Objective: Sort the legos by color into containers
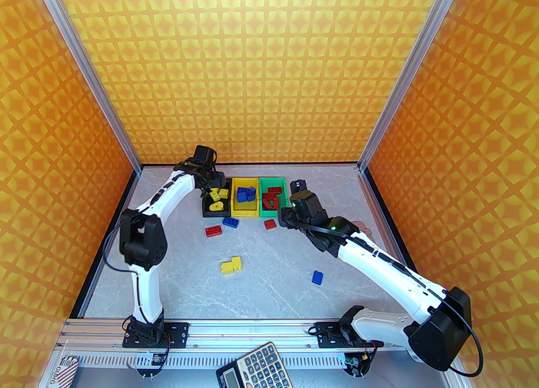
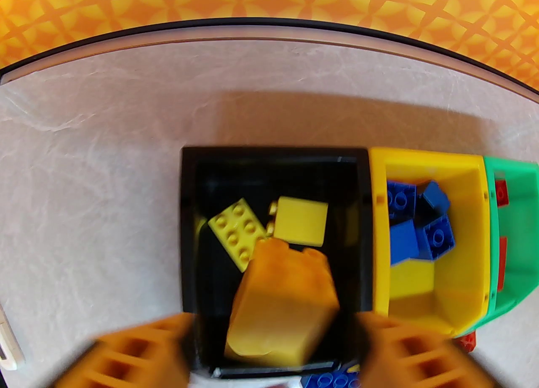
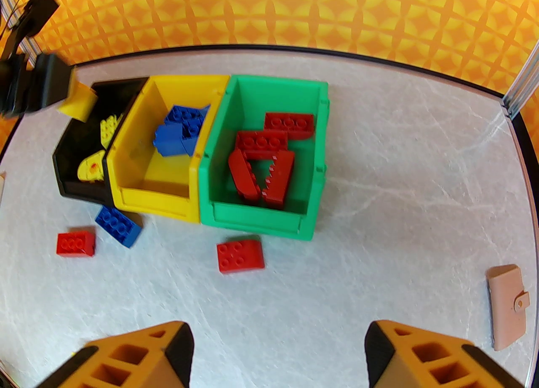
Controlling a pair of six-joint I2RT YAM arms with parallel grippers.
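Note:
My left gripper (image 2: 276,329) hangs open over the black bin (image 2: 189,226). A blurred yellow brick (image 2: 282,302) is loose between its fingers, above other yellow legos (image 2: 236,230). The yellow bin (image 1: 244,212) holds blue bricks (image 3: 179,129), and the green bin (image 3: 261,218) holds red ones (image 3: 261,167). My right gripper (image 3: 278,340) is open and empty above the table, in front of the green bin. A red brick (image 3: 240,256) lies just ahead of it. Other loose legos are a blue brick (image 3: 118,226), a red brick (image 3: 76,244), a yellow piece (image 1: 231,265) and a blue piece (image 1: 317,277).
A tan wallet-like case (image 3: 507,306) lies at the right, near the right arm. A grey calculator (image 1: 254,367) sits on the frame in front of the arm bases. The three bins stand side by side near the back wall.

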